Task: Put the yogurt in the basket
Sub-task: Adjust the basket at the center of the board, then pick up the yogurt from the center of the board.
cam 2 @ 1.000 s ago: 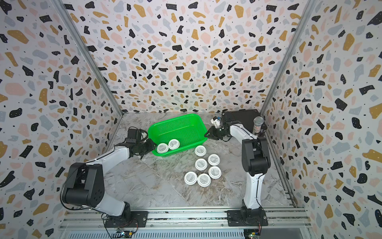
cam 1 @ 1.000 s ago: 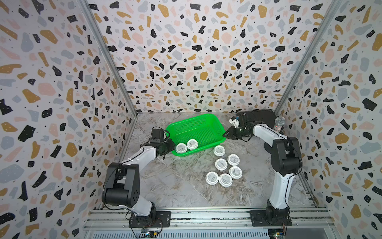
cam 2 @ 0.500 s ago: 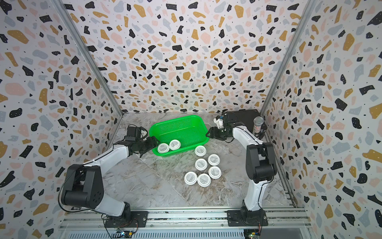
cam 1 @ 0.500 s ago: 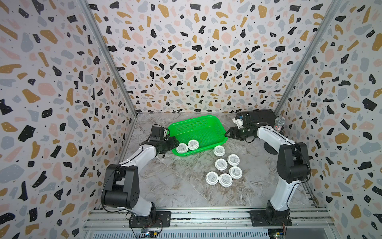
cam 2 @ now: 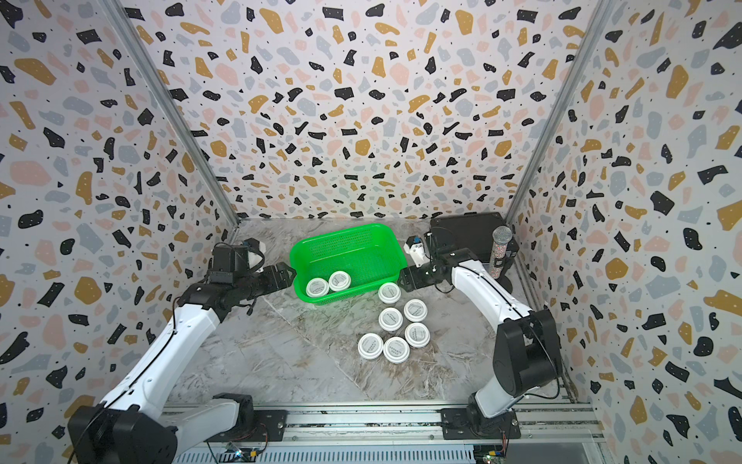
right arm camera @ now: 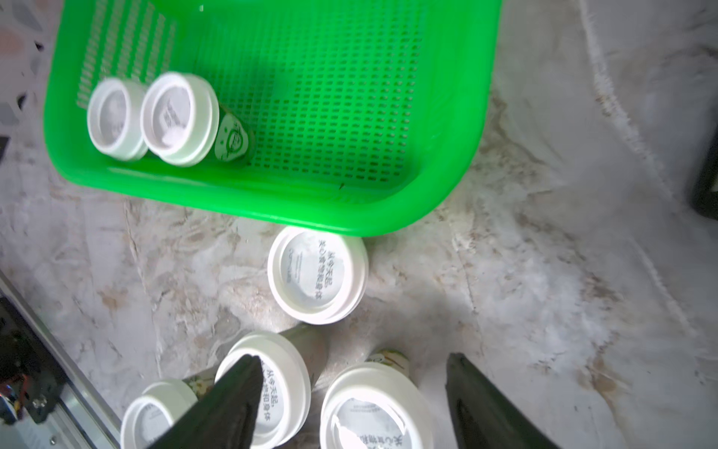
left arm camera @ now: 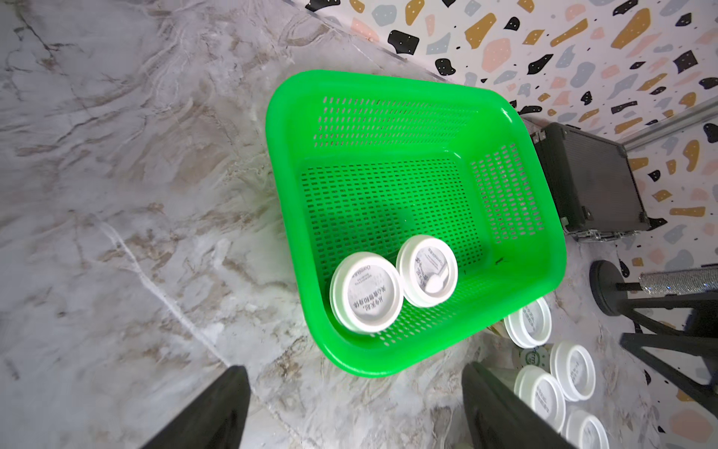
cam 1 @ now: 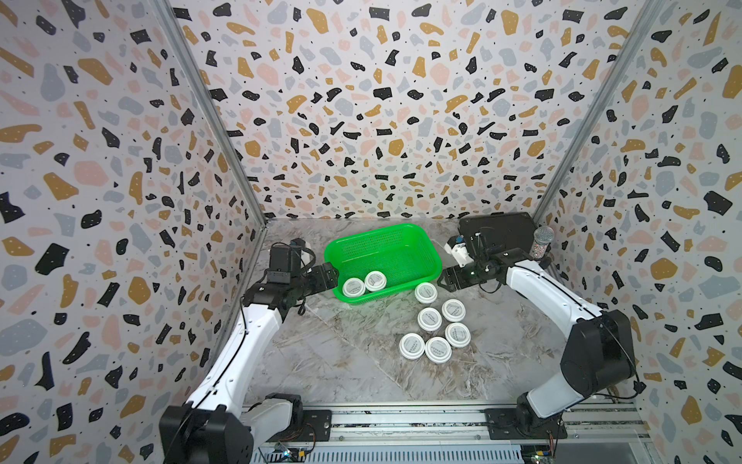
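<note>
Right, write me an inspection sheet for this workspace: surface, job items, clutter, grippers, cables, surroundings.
Surface: marbled grey tabletop, no spills seen.
Job's things: green basket at the back middle; two yogurt cups upright in its near left corner; six yogurt cups upright on the tabletop just in front of it.
Clutter: black case in the back right corner; glittery microphone on a stand beside it.
Grippers: left gripper at the basket's left end, jaws open, empty; right gripper at its right end, jaws open, empty.
Cables: black cable looped at the left wrist.
Surroundings: terrazzo walls on three sides; metal rail along the front.
</note>
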`<act>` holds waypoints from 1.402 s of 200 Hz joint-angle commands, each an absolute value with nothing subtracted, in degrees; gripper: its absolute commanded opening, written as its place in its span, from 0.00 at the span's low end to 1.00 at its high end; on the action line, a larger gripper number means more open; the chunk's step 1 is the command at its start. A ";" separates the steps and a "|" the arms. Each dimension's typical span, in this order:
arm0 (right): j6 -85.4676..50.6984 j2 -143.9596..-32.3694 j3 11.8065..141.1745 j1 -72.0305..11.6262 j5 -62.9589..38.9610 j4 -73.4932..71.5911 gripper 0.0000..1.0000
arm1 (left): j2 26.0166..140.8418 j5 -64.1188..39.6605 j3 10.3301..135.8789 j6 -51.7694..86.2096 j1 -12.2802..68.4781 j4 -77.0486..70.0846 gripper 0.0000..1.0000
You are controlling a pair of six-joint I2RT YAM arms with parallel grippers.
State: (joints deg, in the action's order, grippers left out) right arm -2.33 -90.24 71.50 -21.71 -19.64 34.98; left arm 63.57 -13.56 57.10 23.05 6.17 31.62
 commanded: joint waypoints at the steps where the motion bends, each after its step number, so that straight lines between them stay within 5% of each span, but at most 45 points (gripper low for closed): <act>1: -1.74 -89.06 70.57 -24.47 -14.41 35.08 0.80 | 60.15 -16.21 55.05 17.45 6.33 36.46 0.89; 280: -4.35 -102.92 78.64 -35.07 -1.80 33.53 0.77 | 57.43 -17.49 50.45 16.56 6.33 36.04 0.90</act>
